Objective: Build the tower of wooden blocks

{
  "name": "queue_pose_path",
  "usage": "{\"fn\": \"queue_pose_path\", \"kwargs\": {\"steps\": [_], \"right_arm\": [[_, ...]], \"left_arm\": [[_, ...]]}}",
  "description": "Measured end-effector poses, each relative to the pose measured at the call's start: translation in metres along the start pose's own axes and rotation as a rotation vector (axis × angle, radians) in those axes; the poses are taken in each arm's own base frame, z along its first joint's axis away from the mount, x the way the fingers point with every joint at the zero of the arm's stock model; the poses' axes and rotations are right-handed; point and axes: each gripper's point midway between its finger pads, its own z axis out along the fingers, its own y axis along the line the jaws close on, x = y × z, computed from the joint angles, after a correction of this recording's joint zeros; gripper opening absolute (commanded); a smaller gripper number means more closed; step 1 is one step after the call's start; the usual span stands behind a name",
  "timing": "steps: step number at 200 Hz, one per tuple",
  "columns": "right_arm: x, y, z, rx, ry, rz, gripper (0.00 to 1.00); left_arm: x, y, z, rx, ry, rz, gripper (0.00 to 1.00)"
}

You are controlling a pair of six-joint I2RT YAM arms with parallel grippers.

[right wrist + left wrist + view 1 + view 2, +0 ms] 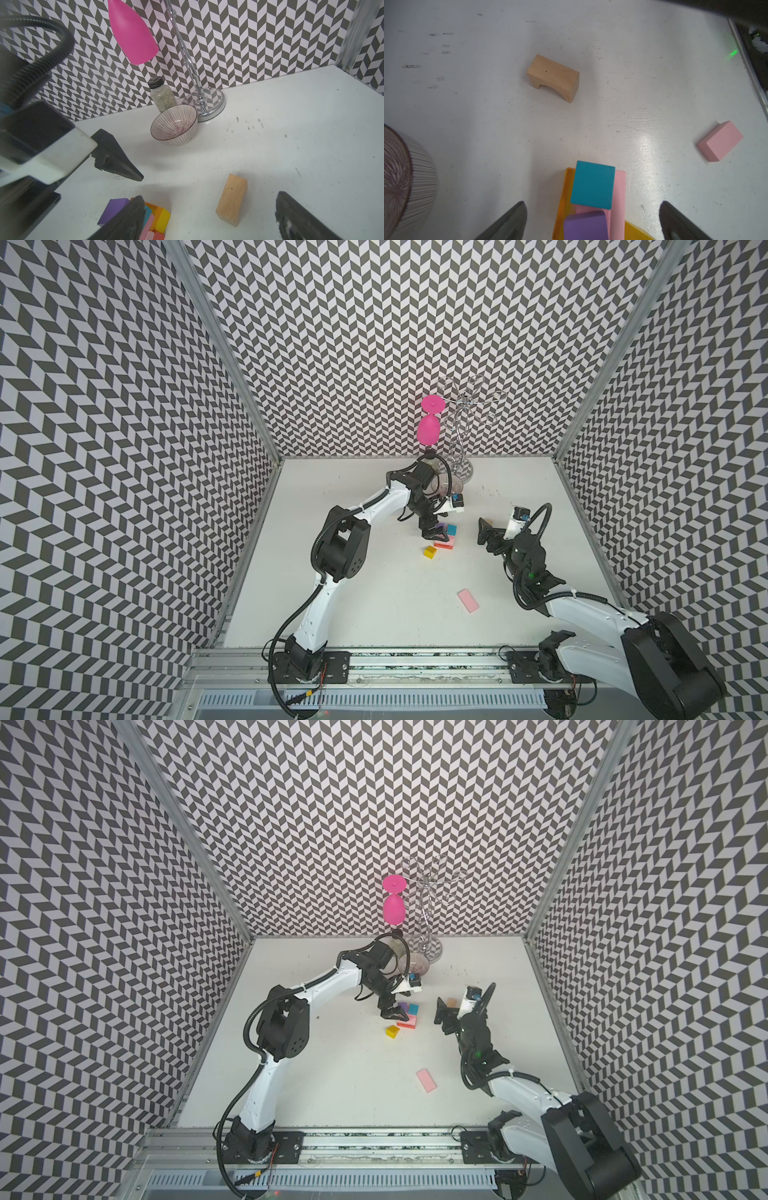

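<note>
Spread wide, holding nothing: left gripper (593, 204) jaws flanking matte purple block (585, 225) on wood block tower (451, 537), centre of white table (374, 614), beside teal cube (592, 185) over pink slab (619, 197) and orange base (564, 197). Likewise wide, empty: right gripper (209, 196) near grainy arched wood piece (553, 78), three o'clock of tower.
</note>
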Motion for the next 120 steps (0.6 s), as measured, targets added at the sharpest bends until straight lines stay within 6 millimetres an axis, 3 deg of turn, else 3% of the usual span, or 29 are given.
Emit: {"fn": "queue_pose_path", "kwargs": {"steps": [21, 42, 55, 79, 87, 100, 120], "right_arm": [[0.002, 0.001, 0.006, 0.006, 0.016, -0.001, 0.89], [0.002, 0.004, 0.016, 0.014, 0.040, -0.009, 0.85], [0.001, 0.007, 0.021, 0.013, 0.049, -0.011, 0.84], [0.005, 0.010, 0.029, 0.015, 0.083, -0.021, 0.78], [0.008, 0.012, 0.031, 0.012, 0.100, -0.025, 0.75], [0.011, 0.013, 0.036, 0.012, 0.130, -0.033, 0.74], [0.017, 0.014, 0.041, 0.021, 0.172, -0.038, 0.71]], "left_arm": [[-0.018, -0.005, -0.018, -0.040, -0.060, -0.020, 1.00], [-0.037, -0.023, -0.058, -0.178, -0.155, -0.048, 1.00], [-0.046, -0.037, -0.097, -0.335, -0.237, -0.079, 1.00], [-0.062, -0.056, -0.189, -0.685, -0.507, -0.167, 1.00], [-0.060, -0.060, -0.214, -0.766, -0.605, -0.211, 1.00], [-0.046, -0.058, -0.238, -0.850, -0.716, -0.305, 1.00], [-0.019, -0.041, -0.243, -0.919, -0.788, -0.477, 1.00]]}}
